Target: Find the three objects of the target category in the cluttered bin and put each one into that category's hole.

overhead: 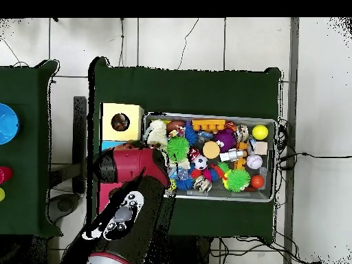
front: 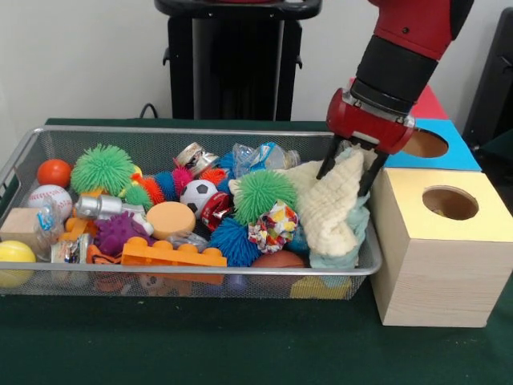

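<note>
The wire mesh bin [front: 24,152] is full of toys; it also shows in the overhead view [overhead: 269,124]. One frilly fabric ball [front: 272,226] lies near the bin's front right, between a blue spiky ball and a pale cloth [front: 329,204]. No other fabric ball shows. My gripper [front: 346,175] hangs over the bin's right end, open, its fingers [front: 325,170] astride the raised top of the pale cloth. The yellow-topped box's hole [front: 450,203] is just right of the bin and also shows in the overhead view [overhead: 120,122]. In the overhead view my arm [overhead: 134,165] hides the gripper.
A blue-topped box [front: 461,152] with its own opening stands behind the yellow one, and a red top [front: 426,104] lies farther back. Green spiky balls [front: 102,168], a small football [front: 197,192], an orange brick [front: 172,255] and several other balls crowd the bin.
</note>
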Controlling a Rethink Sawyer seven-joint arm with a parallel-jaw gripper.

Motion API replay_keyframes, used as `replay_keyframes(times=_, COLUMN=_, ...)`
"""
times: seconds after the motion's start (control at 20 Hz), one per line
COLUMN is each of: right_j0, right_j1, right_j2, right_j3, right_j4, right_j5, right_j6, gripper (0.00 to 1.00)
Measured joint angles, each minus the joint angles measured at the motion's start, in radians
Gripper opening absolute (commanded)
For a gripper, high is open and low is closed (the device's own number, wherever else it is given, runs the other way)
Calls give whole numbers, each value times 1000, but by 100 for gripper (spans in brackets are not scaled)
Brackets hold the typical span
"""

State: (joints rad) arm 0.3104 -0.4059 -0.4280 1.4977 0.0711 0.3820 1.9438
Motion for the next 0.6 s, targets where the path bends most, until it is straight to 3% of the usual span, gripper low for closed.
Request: replay_keyframes(times=0.6, right_j0=-12, right_j1=-13, right_j2=7, right_j3=-48, right_j4=-37, right_j5=8, right_j6=0, gripper=100)
